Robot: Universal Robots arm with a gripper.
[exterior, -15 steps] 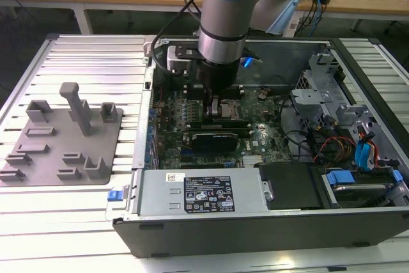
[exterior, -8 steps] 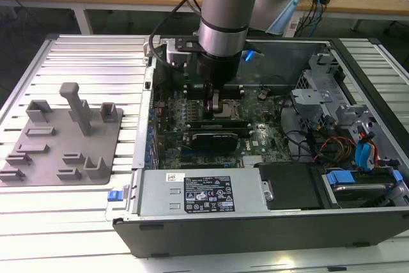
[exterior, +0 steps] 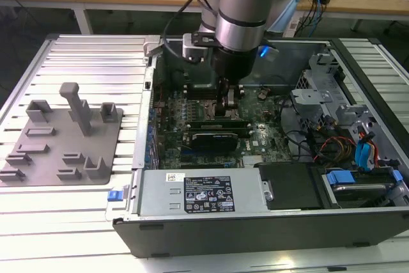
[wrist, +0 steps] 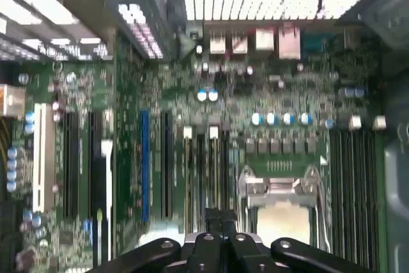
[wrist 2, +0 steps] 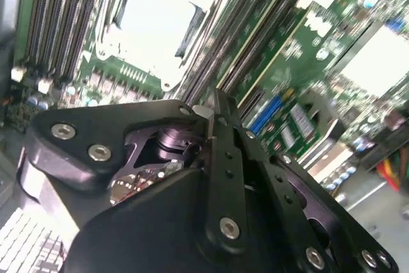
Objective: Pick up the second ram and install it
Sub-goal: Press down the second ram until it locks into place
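Directly beneath my pincer, the second ram appears as a long dark strip lying along the memory slots just beside the CPU socket. The pincer is clenched. I judge the step in hand to be seating the stick, which calls for square alignment with the slot and even downward pressure. Nearer the case front, the white label carries print I cannot read.
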